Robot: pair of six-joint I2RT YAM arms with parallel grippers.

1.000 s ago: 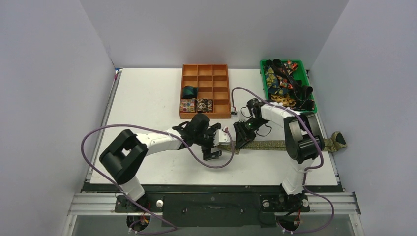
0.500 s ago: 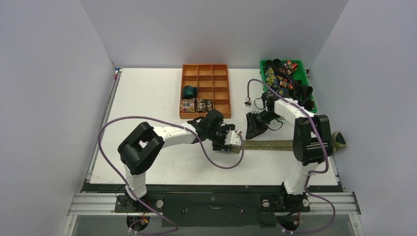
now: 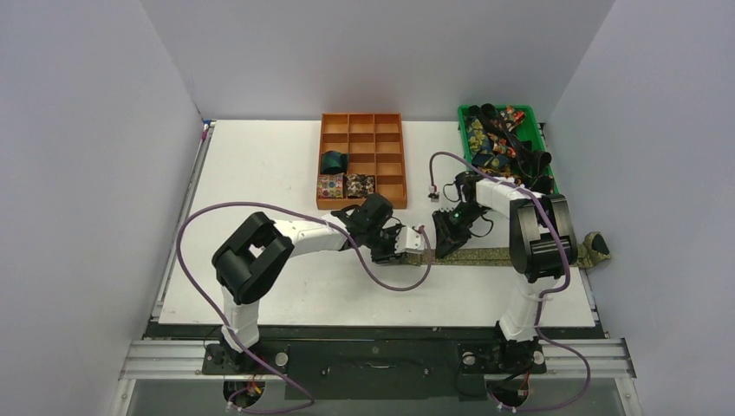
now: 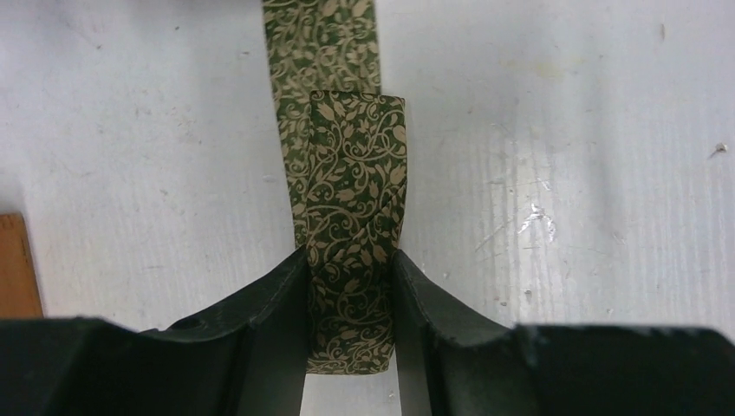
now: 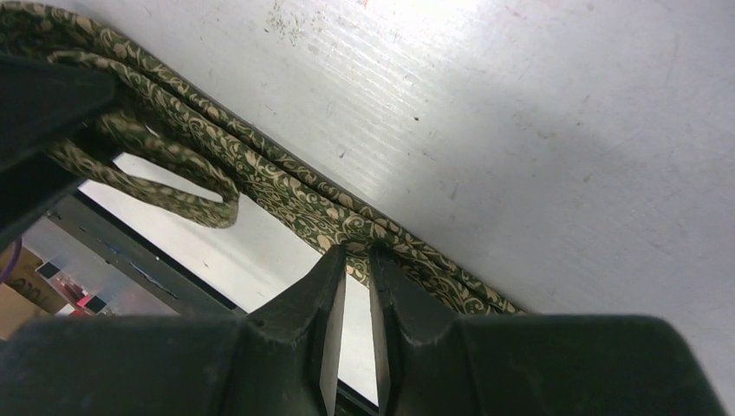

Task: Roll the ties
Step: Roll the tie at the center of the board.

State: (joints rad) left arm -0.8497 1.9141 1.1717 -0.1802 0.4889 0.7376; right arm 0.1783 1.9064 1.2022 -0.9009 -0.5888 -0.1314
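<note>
Left wrist view: olive-green vine-patterned fabric necktie (image 4: 355,199) lies flat on white tabletop (image 4: 563,173), end folded back once & clamped edge-to-edge betw. left jaws. Right jaws narrow, tips on the strip farther along; can't tell if they pinch fabric. Advice: hold fold square w/ strip, roll tight, right side giving tension, no skew.

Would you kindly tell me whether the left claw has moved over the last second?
Yes. The left claw has shifted slightly right, still below the orange tray, onto the olive tie.
</note>
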